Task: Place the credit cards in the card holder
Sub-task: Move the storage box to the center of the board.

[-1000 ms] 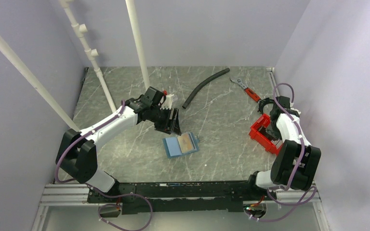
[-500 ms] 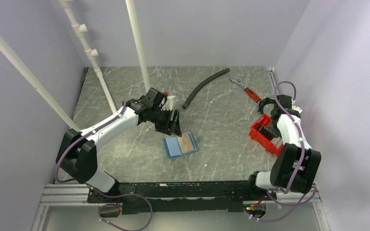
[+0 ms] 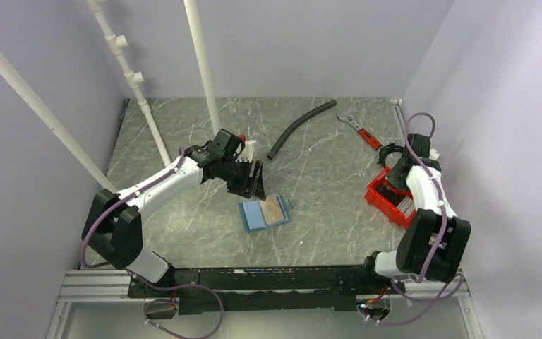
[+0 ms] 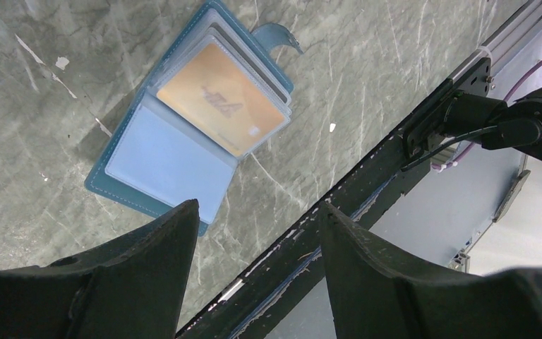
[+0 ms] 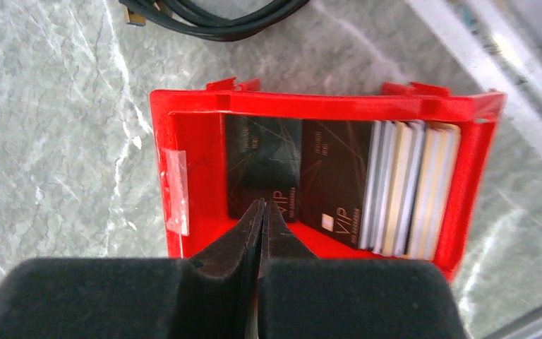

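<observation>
The blue card holder (image 3: 256,216) lies open on the table with a tan-brown card (image 3: 276,207) in its right pocket. In the left wrist view the holder (image 4: 159,159) and the tan card (image 4: 222,95) lie just ahead of the fingers. My left gripper (image 3: 252,181) is open and empty, just behind the holder. My right gripper (image 3: 395,178) hangs over the red bin (image 3: 379,195). In the right wrist view its jaws (image 5: 262,205) are pressed together over a black VIP card (image 5: 262,155). A second black card (image 5: 339,176) and several pale cards (image 5: 409,187) stand in the bin (image 5: 197,113).
A black hose (image 3: 300,127) and a red-handled wrench (image 3: 360,131) lie at the back. White pipes (image 3: 201,63) stand at the back left. A small white and red object (image 3: 249,147) sits by the left wrist. A black cable (image 5: 212,14) lies behind the bin.
My right wrist has shifted slightly toward the back over the red bin. The left arm and the card holder have stayed put.
</observation>
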